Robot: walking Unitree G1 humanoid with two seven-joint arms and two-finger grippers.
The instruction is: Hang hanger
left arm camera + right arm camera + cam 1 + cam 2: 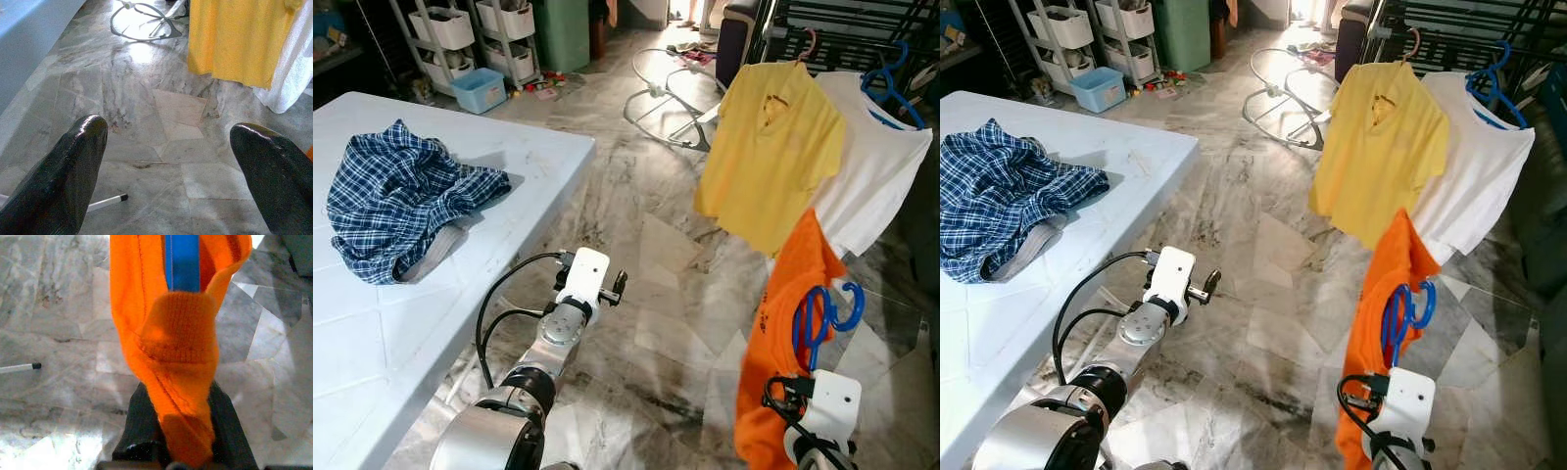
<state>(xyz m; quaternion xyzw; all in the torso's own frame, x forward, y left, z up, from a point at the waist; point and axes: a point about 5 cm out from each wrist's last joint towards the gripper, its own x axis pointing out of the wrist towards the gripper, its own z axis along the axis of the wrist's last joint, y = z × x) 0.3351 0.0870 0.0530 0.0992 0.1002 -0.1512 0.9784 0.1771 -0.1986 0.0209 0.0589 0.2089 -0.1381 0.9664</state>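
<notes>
right gripper [178, 431]: jaws clamped on the orange shirt [788, 323], which is bunched around a blue hanger [824, 315]; hook free at top, just under the hem of the yellow shirt [769, 157]. left gripper [168, 161]: jaws wide apart, empty, over bare marble floor [646, 294] just off the white table [529, 157] edge. white shirt [876, 171] hangs behind yellow on the dark rack [842, 29]. plaid shirt [401, 201] crumpled on the table. open floor between table and rack.
</notes>
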